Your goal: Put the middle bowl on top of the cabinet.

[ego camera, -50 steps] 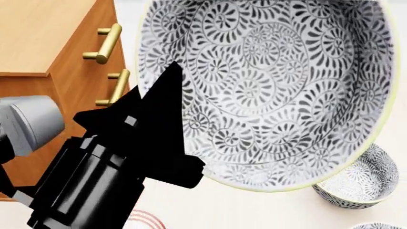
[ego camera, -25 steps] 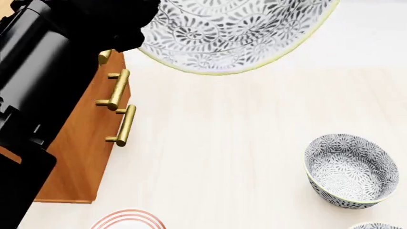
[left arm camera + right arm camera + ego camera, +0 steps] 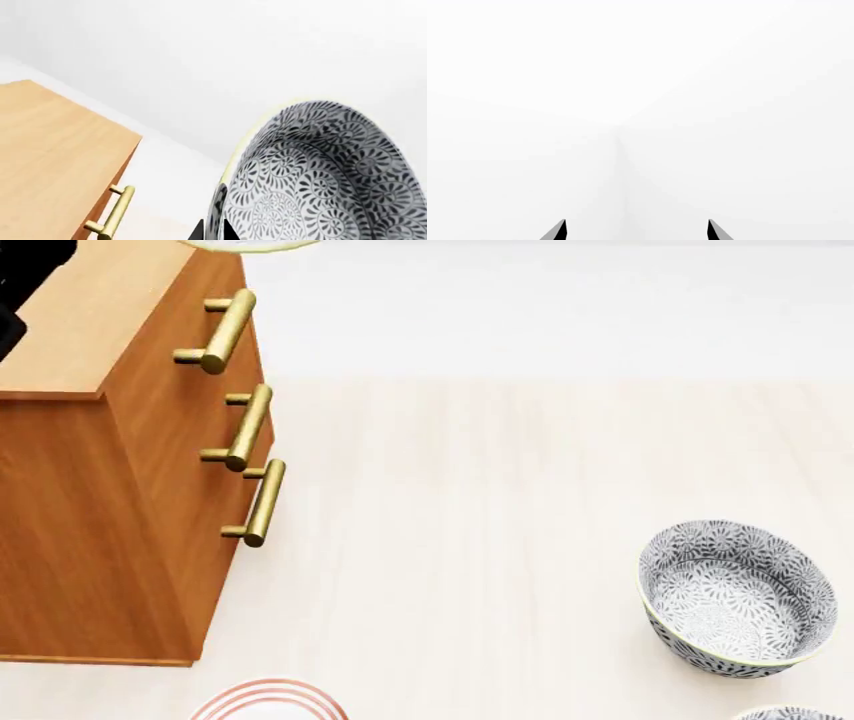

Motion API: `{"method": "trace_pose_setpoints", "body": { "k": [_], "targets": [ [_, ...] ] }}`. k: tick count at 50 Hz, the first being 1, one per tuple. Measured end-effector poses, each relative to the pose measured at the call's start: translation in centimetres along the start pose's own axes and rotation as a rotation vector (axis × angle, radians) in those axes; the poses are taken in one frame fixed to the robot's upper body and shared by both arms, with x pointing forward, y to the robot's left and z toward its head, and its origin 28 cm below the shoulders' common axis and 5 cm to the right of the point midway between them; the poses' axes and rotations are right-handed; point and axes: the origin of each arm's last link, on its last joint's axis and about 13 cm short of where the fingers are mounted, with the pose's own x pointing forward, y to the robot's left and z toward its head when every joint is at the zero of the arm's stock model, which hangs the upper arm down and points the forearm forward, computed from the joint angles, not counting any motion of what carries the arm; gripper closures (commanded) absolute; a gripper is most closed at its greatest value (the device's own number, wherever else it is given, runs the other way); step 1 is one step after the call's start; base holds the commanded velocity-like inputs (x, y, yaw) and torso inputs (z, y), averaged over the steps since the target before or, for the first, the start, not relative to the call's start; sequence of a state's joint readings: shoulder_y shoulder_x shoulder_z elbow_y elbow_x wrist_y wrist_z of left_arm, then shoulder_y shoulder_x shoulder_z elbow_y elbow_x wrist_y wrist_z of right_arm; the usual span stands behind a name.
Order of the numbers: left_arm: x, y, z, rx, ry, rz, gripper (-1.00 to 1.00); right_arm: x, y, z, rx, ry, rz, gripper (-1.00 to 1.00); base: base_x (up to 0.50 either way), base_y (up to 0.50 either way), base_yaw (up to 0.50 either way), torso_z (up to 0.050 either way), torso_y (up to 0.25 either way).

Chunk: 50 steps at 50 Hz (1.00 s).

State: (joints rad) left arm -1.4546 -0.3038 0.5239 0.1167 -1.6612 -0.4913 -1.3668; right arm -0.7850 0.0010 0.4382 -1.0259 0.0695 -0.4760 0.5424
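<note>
1. Left wrist view: your left gripper (image 3: 215, 231) is pinched on the rim of the deep round ceramic bowl with the dense dark-grey floral pattern (image 3: 320, 180), which is tilted steeply in the air beside the tall orange-brown wooden cabinet (image 3: 53, 155), near its top brass bar handle (image 3: 112, 212).
2. Head view: only a pale sliver of that bowl's rim shows at the upper edge, above the cabinet top. A second patterned bowl (image 3: 741, 597) sits on the pale wooden table (image 3: 507, 540), and a flat white red-ringed plate (image 3: 267, 702) peeks in below.
3. Right wrist view: your right gripper (image 3: 636, 231) shows fingertips spread wide, empty, facing blank white.
</note>
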Motion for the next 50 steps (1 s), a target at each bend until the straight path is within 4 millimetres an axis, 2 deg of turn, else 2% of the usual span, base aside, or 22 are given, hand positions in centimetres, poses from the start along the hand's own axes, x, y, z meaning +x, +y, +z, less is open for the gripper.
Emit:
{"method": "trace_pose_setpoints", "body": {
  "k": [25,37,50],
  "targets": [
    [4.7,2.2,3.1,-0.183,0.095,0.436,1.0,0.1,0.1,0.2,0.001,-0.007,0.003,-1.0,0.0,0.0,0.0,0.0,0.0],
    [7.3,3.7,4.5,-0.33,0.099,0.565,1.0,0.2,0.0,0.3,0.001,-0.012,0.0,-1.0,0.0,0.0,0.0,0.0,0.0],
    [10.1,5.7,4.9,-0.393,0.075,0.691,1.0,0.1,0.1,0.3,0.001,-0.018,-0.005,-1.0,0.0,0.0,0.0,0.0,0.001]
  ]
}}
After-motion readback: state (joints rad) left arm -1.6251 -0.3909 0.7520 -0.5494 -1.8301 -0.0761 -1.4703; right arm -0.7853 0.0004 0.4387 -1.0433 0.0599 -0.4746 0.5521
